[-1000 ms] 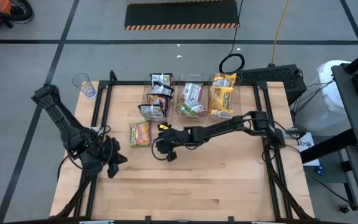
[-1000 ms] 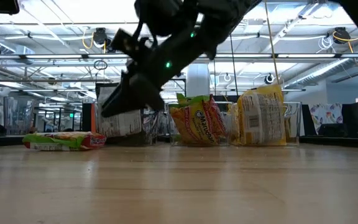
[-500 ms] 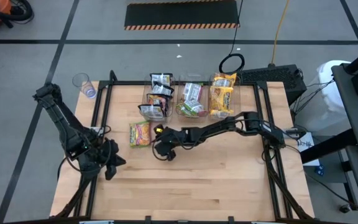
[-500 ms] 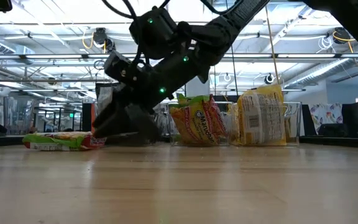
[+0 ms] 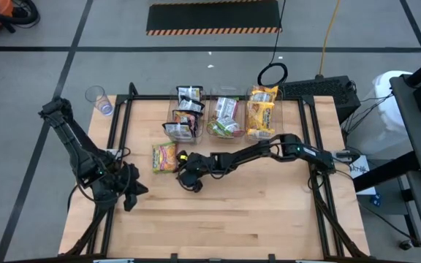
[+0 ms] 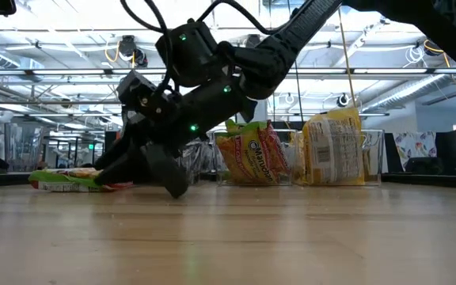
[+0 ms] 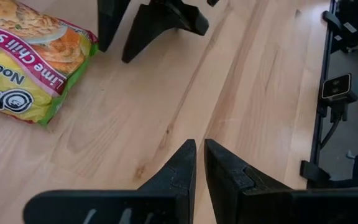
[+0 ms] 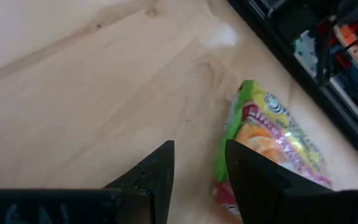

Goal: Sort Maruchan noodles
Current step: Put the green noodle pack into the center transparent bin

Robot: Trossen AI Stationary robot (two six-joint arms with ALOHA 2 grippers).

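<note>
Right gripper point(image 5: 184, 175): fingers spread, empty, down beside the lime chili shrimp packet point(image 5: 164, 156), centre-left.
Left gripper point(image 5: 131, 191): lower left, nearly pressed together, empty.

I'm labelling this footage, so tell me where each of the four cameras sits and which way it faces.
High view: overhead, straight down on the table; both arms show.
Low view: table height, facing the bins; right arm reaches down.
Left wrist view: past the left end effector, nearly closed, toward the loose packet.
Right wrist view: past the open right end effector, down at that packet.
Shared: all four views catch the loose packet.
</note>
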